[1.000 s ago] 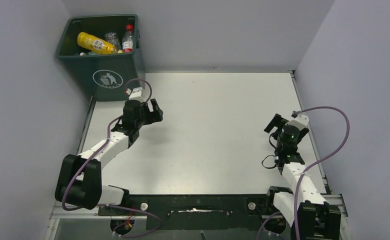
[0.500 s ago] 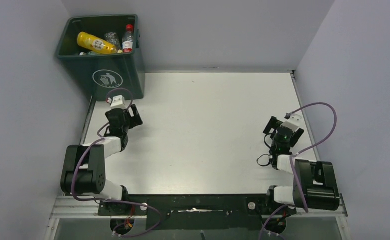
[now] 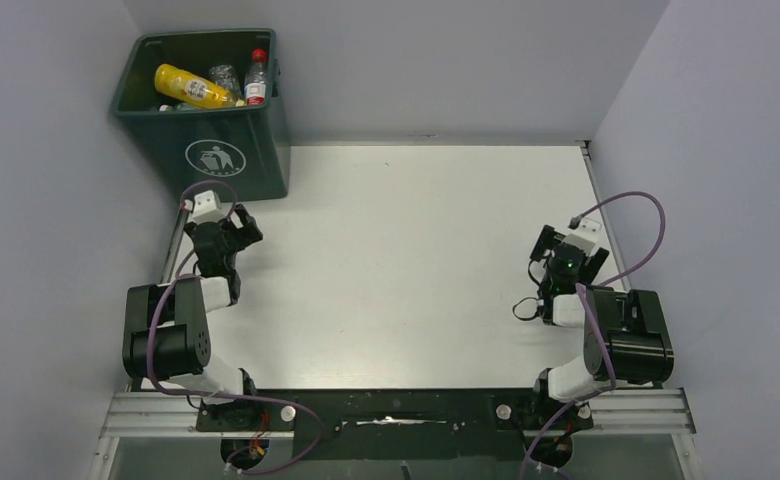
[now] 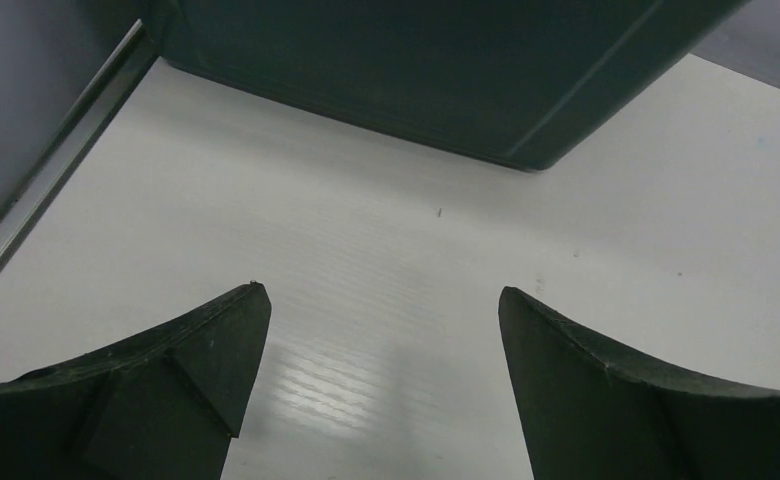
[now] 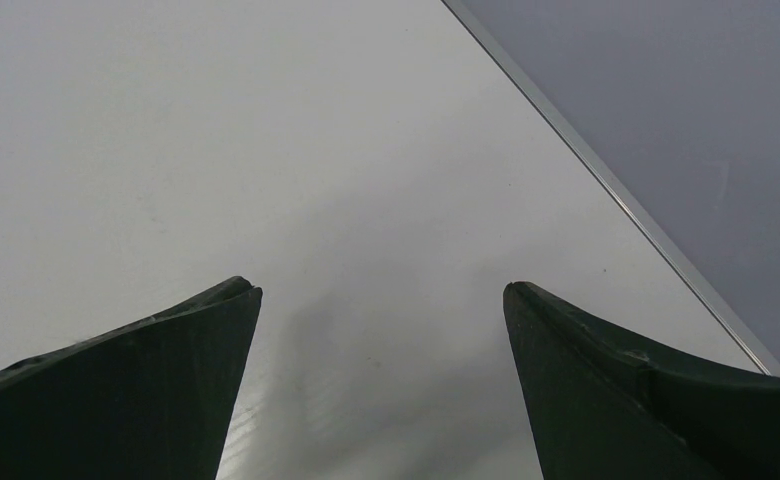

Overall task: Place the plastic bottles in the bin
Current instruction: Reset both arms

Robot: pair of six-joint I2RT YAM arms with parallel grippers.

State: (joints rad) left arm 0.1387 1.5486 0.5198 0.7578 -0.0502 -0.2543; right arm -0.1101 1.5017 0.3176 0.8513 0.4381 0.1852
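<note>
Left hand (image 4: 381, 291) hangs low just in front of the tall dark green rectangular plastic bin (image 3: 256, 140), on the near side of the wall that carries the white litter logo. Its fingers are spread wide with nothing between them; its wrist view shows only bare white tabletop (image 3: 416, 250) and the bin's base ahead. Right hand (image 5: 381, 286) is well apart from the bin, across the tabletop on the side opposite it, and it too stands wide and holds nothing, looking at bare surface and a metal edge strip (image 5: 616, 190).

Inside the bin lie the plastic bottles: a yellow bottle (image 3: 194, 87) lies slanted across the top of the heap, a clear bottle with a red cap and red label (image 3: 256, 78) stands upright against the bin's right wall, and a crumpled clear bottle (image 3: 226, 78) sits between the two. Others are buried beneath and hard to tell apart. No bottle shows anywhere outside the bin.

With nothing left to carry, open fingers make sense. Each arm is bent close over its own base, away from the bin's mouth, which I judge to be a resting pose rather than a reach. The task looks complete. The only risk I see is the left hand nudging the bin's front wall if it swings forward.
</note>
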